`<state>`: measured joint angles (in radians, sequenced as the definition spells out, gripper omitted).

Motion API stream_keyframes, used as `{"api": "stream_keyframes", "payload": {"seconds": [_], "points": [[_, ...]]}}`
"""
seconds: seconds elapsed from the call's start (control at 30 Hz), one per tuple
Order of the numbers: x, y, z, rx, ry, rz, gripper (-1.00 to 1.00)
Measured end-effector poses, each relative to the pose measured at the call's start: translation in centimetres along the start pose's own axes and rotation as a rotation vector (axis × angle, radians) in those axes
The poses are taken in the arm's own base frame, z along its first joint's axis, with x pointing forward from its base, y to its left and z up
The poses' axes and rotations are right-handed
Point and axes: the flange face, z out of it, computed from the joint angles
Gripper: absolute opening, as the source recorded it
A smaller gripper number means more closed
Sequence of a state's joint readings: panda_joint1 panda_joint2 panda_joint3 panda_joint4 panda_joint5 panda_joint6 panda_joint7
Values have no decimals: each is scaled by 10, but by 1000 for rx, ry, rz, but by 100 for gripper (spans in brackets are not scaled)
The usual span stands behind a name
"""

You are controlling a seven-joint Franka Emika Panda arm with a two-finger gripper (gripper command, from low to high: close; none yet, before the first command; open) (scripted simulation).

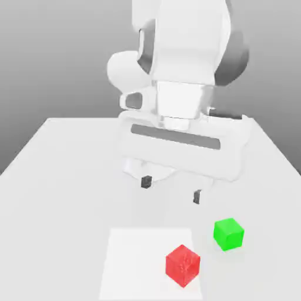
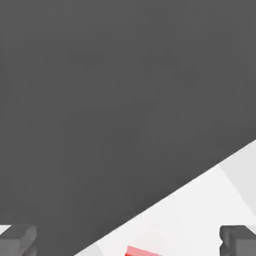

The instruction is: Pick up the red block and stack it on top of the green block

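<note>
The red block (image 1: 183,265) lies on the white table near the front, on a brighter square patch (image 1: 135,258). Just to its right in the exterior view, and slightly farther back, sits the green block (image 1: 228,234). My gripper (image 1: 171,190) hangs open above the table, behind both blocks, with nothing between its dark fingertips (image 1: 146,181). In the hand view a sliver of the red block (image 2: 140,251) shows between the two fingertips (image 2: 20,240), and the gripper (image 2: 129,242) is spread wide.
The white table (image 1: 53,176) stretches out on every side of the blocks. The arm's white body (image 1: 182,70) rises behind the gripper. A dark floor (image 2: 100,100) lies beyond the table edge in the hand view.
</note>
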<state>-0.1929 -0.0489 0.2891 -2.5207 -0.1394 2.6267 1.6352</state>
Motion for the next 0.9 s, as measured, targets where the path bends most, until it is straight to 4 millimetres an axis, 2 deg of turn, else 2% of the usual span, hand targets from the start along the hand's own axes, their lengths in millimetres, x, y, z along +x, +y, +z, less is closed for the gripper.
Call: {"api": "stream_keyframes", "payload": {"seconds": [0.17, 0.33, 0.37, 0.6, 0.77, 0.83, 0.9], "points": [[-27, 35, 81, -135, -67, 140, 0], [-35, 48, 141, -157, -79, 167, 0], [-36, 50, 151, -158, -79, 167, -100], [-37, 51, 152, -157, -79, 167, -100], [-32, 43, 102, -157, -78, 168, -100], [-55, 50, 82, -158, -80, 181, -100], [-99, 67, 64, -159, -83, 171, -100]]}}
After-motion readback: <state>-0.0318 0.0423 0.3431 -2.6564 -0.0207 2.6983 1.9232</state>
